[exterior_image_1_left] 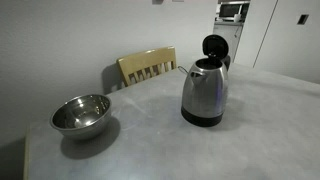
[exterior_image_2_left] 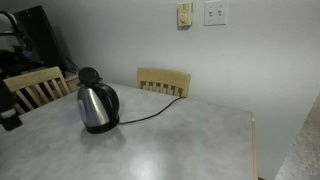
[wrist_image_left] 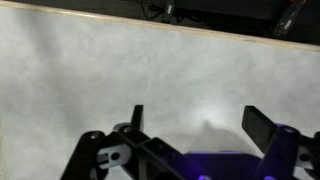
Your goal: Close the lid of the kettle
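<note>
Gripper [wrist_image_left: 197, 116] wide open and empty over table [wrist_image_left: 80, 60]; reach upright lid [exterior_image_1_left: 215, 45] from kettle [exterior_image_1_left: 204, 92] 1 o'clock, press down toward 9 o'clock

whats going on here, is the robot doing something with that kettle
Nothing is being handled yet. The kettle stands on the table with its lid tipped up, open. The arm shows at the left edge of the second exterior view. The wrist view shows the end effector open above bare tabletop, holding nothing. A steel bowl sits apart from the kettle.
</note>
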